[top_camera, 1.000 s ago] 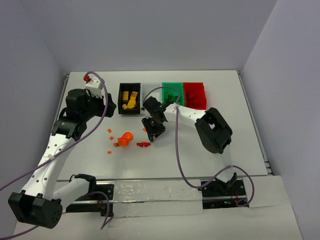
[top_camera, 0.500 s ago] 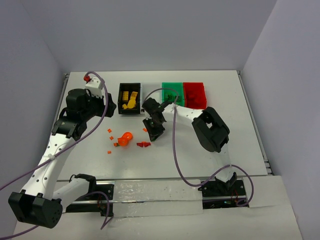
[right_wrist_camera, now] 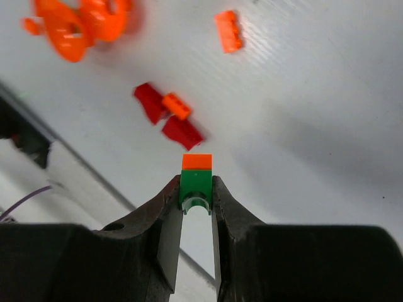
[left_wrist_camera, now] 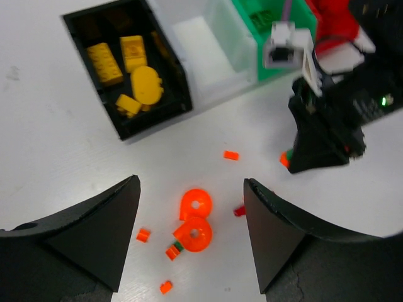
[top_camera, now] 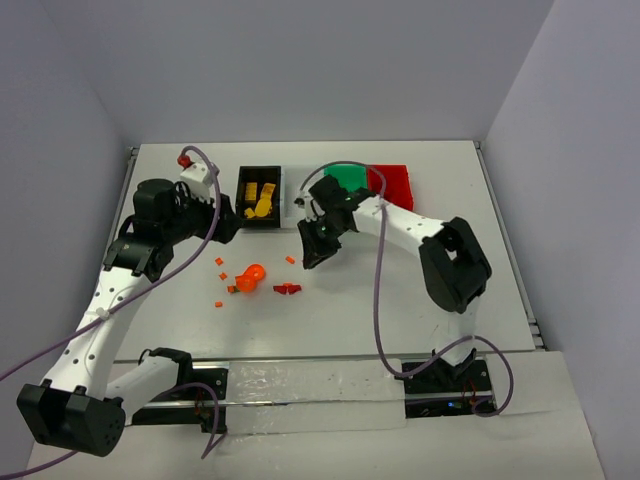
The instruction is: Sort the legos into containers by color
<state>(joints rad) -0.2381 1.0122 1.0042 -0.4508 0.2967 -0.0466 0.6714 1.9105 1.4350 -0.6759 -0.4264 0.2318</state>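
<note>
pale grey walls [top_camera: 300,70] close round a white table [top_camera: 400,290], and that table carries everything. two white arms reach in from the near edge. the right hand [right_wrist_camera: 196,192] hangs just above the table in front of the bins, clenched on a green brick [right_wrist_camera: 195,183] with a small orange piece [right_wrist_camera: 197,162] stuck on its end. the left hand [left_wrist_camera: 191,207] hovers beside the black bin, spread wide and grasping nothing.

four bins stand in a row at the far side. the black bin [top_camera: 260,224] holds several yellow bricks [left_wrist_camera: 132,75]. the white bin [left_wrist_camera: 195,31] next to it looks bare. the green bin [top_camera: 345,175] has at least one green piece in it. the red bin [top_camera: 395,185] is too hard to read from here.

sorting looks well under way, as i judge it: yellow seems finished, and no loose green shows apart from the held brick and one small piece. left on the table, between the arms, are two orange round pieces [left_wrist_camera: 195,220] with the small green one beside them, a few red pieces [right_wrist_camera: 170,123] and scattered small orange bricks [top_camera: 220,262]. the held pair mixes two colours, so it may need pulling apart before either half can be binned.
</note>
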